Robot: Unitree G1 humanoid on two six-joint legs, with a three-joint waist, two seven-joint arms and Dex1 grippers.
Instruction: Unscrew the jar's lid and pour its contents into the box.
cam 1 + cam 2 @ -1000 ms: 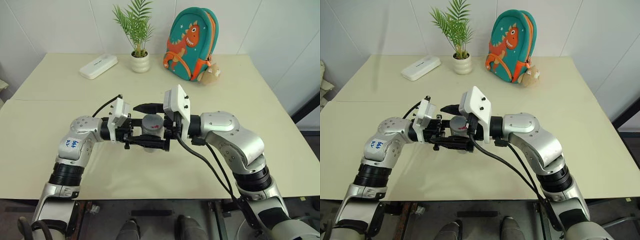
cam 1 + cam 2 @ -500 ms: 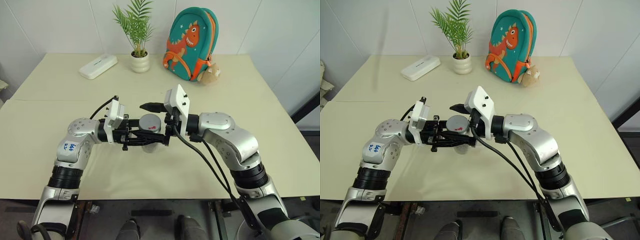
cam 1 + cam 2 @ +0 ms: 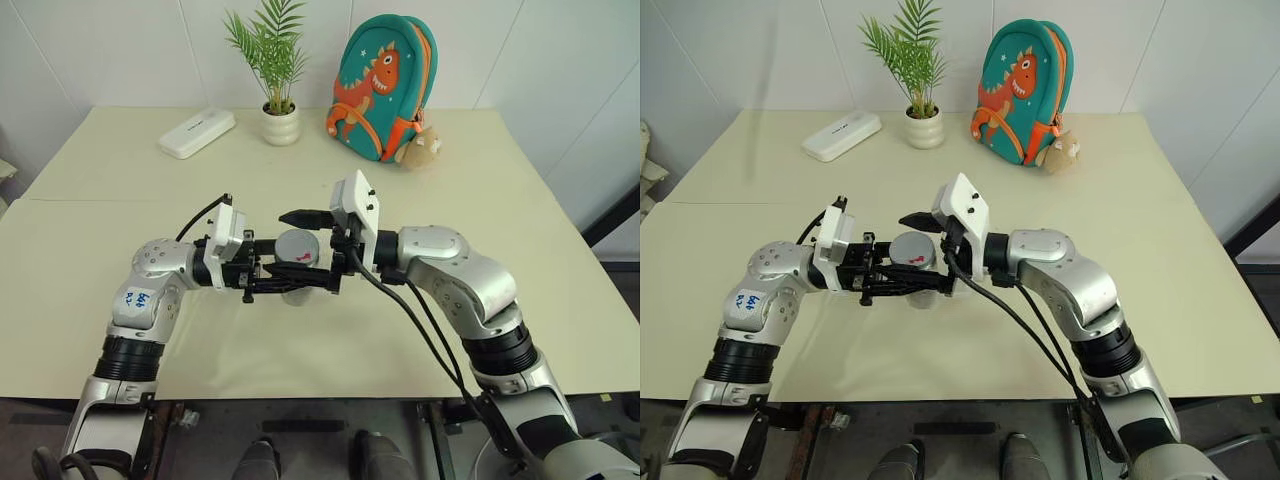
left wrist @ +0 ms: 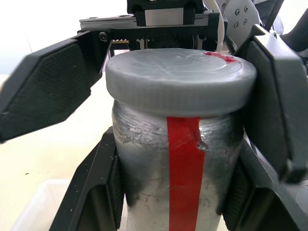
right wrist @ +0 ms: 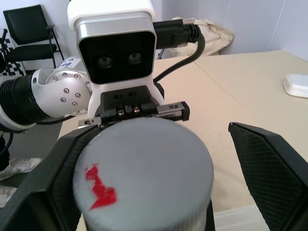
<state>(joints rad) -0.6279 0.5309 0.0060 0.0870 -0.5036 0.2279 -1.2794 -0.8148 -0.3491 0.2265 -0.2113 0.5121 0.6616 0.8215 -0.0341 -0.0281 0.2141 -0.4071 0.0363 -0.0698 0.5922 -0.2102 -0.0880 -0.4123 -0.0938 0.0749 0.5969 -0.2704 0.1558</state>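
The jar (image 4: 178, 168), clear plastic with a red band, stands upright above the middle of the table (image 3: 480, 180). My left gripper (image 3: 293, 282) is shut on its body, pointing right. The grey lid (image 3: 297, 245) is on the jar, with a red mark on top (image 5: 144, 168). My right gripper (image 3: 300, 246) is open and reaches in from the right, with one finger on each side of the lid; only the far finger stands apart from the rim. A corner of the translucent box (image 4: 29, 211) lies on the table below the jar. The contents are hidden.
At the table's far side stand a long white case (image 3: 197, 132), a white plant pot (image 3: 281, 124) and a teal dinosaur backpack (image 3: 381, 85) with a small plush (image 3: 420, 148). Bare tabletop lies to either side of my arms.
My right hand has edged slightly to the right and down. My left gripper keeps the jar in the same place. Neither gripper has opened or shut.
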